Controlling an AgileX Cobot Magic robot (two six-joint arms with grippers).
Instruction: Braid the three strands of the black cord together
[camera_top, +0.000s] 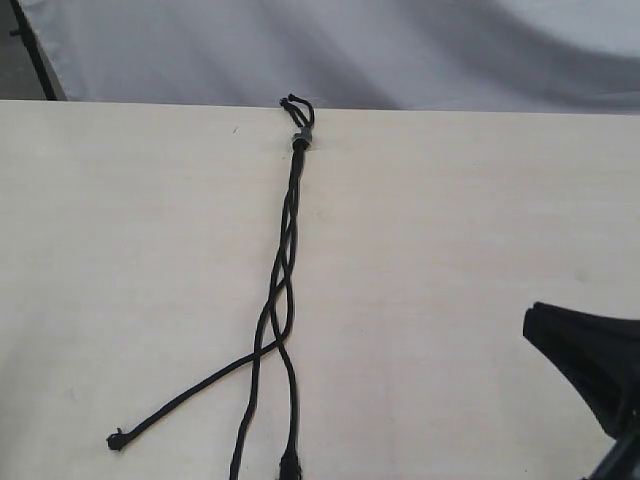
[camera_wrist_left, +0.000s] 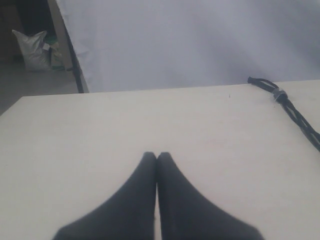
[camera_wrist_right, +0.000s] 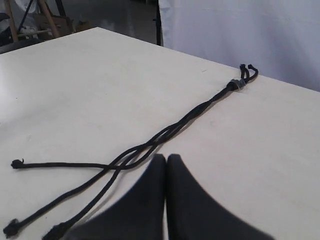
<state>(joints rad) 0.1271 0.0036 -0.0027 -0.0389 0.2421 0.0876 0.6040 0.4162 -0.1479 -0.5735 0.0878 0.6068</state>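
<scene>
three strands (camera_wrist_right: 150, 145) of the black cord (camera_top: 293, 190) cross loosely a few times below the bead (camera_top: 300, 139); ends splay free on the table (camera_top: 120, 250), so maybe half braided. left gripper (camera_wrist_left: 156, 156) and right gripper (camera_wrist_right: 166, 158): jaws pressed together, empty.

In the exterior view we look at a slant across the table to the bead (camera_top: 301, 139). Both wrist views sit low over the table (camera_top: 480, 230), facing that bead, which all three share.
</scene>
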